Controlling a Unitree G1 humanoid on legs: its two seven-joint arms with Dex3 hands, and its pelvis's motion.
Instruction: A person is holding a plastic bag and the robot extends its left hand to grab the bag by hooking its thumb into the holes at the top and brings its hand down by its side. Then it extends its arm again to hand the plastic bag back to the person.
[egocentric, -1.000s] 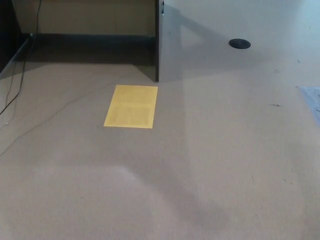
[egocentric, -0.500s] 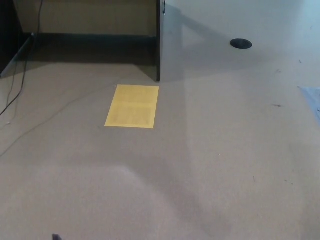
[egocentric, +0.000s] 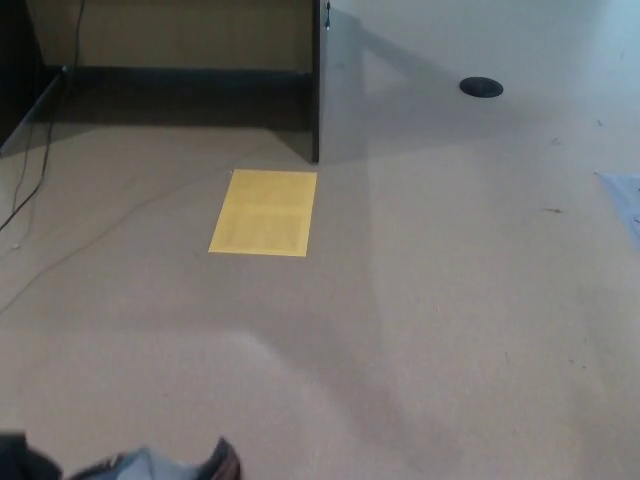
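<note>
No plastic bag and no person show in the head view. A dark and grey-blue shape (egocentric: 140, 465) with a dark brownish tip pokes in at the bottom left edge, on my left arm's side. Only a sliver of it is visible, so I cannot make out whether it is my left hand or how that hand stands. My right hand is out of the picture.
A yellow rectangle (egocentric: 264, 212) lies on the beige floor. Behind it stands a dark upright panel edge (egocentric: 315, 90) beside a shadowed recess. A black round disc (egocentric: 481, 87) sits on the floor at the far right. Thin cables (egocentric: 30, 180) run along the left.
The dark and grey-blue shape has risen into view at the bottom left edge; half a second ago only a tiny dark speck showed there. Nothing else has moved.
</note>
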